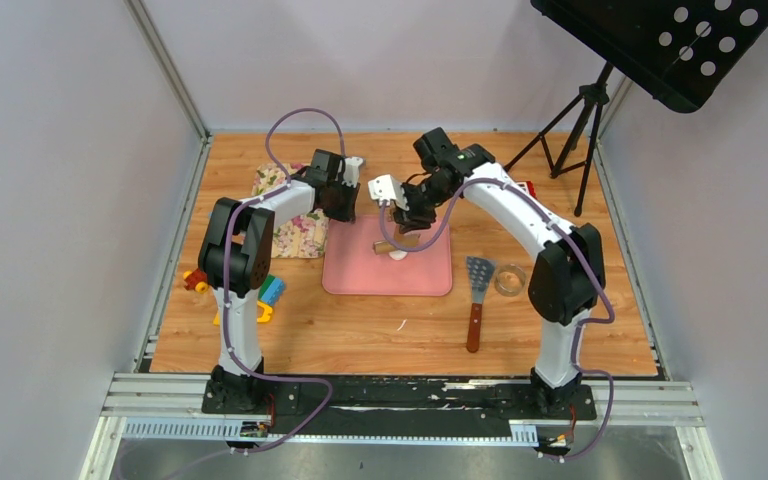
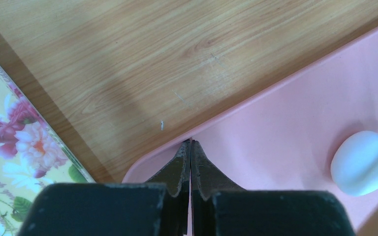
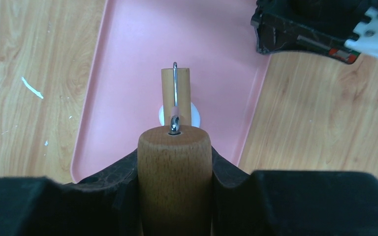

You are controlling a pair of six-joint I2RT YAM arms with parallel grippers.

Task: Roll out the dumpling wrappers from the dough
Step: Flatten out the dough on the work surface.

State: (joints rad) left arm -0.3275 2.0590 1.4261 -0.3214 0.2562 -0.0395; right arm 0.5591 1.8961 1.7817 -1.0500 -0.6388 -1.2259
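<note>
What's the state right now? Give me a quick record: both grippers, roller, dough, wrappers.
left gripper: shut, tips at a corner of the pink mat
right gripper: shut on the handle of the wooden roller
roller position: barrel over the dough, contact unclear
dough state: one rounded lump on the mat, not flattened
dumpling wrappers: none visible
right of mat: spatula and clear ring on the table

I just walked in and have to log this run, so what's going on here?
The right pincer grips a wooden roller by its handle, with the barrel poised over the dough on the pink mat; whether they touch is unclear. The left pincer is shut, its tips at a corner of the mat. The dough is a rounded lump, and nothing is rolled flat yet.
</note>
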